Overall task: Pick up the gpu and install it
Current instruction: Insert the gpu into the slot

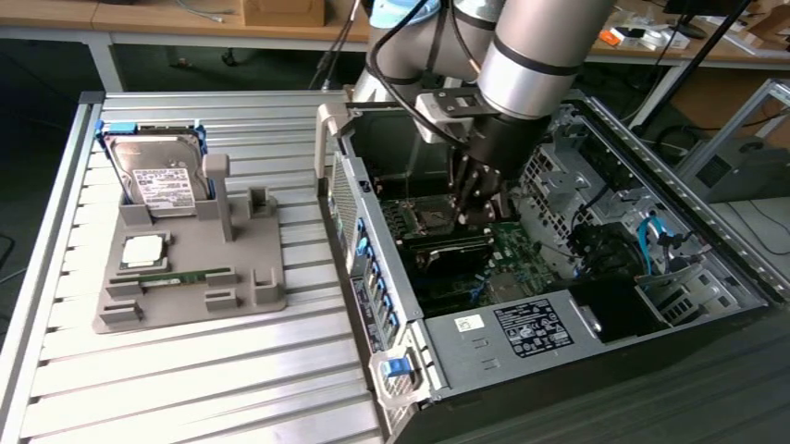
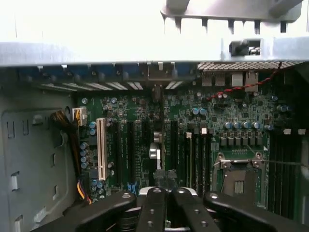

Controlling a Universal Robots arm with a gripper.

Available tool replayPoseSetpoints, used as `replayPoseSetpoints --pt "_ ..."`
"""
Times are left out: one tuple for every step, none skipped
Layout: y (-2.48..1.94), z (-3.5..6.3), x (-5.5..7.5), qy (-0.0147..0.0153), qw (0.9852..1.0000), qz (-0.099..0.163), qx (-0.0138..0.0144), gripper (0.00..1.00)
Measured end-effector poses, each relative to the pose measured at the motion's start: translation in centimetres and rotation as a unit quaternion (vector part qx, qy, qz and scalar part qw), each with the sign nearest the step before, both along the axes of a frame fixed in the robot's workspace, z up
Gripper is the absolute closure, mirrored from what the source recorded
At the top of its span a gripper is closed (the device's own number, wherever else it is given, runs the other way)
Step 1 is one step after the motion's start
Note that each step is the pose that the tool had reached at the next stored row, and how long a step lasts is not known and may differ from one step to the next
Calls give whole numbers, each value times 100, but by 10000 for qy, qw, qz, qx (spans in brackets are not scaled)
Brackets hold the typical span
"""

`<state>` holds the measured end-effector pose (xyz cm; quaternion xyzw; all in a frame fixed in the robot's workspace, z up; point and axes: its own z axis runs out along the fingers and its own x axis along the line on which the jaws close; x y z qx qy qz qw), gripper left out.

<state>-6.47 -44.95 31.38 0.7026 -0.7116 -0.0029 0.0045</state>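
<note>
My gripper (image 1: 476, 211) reaches down inside the open computer case (image 1: 370, 277), over the green motherboard (image 1: 519, 254). In the wrist view the black fingers (image 2: 153, 210) are pressed together at the gripper (image 2: 166, 208), so it is shut. Just past the fingertips the gpu (image 2: 157, 145) shows edge-on as a thin dark card. It stands upright among the black expansion slots and runs toward the case's rear wall. Whether the fingertips pinch its top edge or only rest on it cannot be made out.
A grey fixture (image 1: 253, 296) on the slatted table holds a silver hard drive (image 1: 161, 176), a green memory stick (image 1: 173, 277) and a square chip (image 1: 142, 248). The case walls, a white slot (image 2: 101, 150) and the processor socket (image 2: 239, 179) crowd the gripper.
</note>
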Motion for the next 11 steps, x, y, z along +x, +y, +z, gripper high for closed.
replayPoseSetpoints --pt "0 -8 47 19 10000 2 1 89" --pt "0 -17 92 38 10000 3 1 89" --pt "0 -23 138 55 10000 3 0 89" --pt "0 -30 182 70 10000 5 0 89" --pt "0 -37 225 85 10000 7 0 89" --pt "0 -44 277 101 9999 8 0 89" --pt "0 -51 329 117 9999 10 0 89" --pt "0 -57 378 130 9999 11 0 89" --pt "0 -62 428 145 9999 11 -1 89" --pt "0 -66 475 155 9999 13 -1 89" --pt "0 -71 521 165 9999 12 0 89"
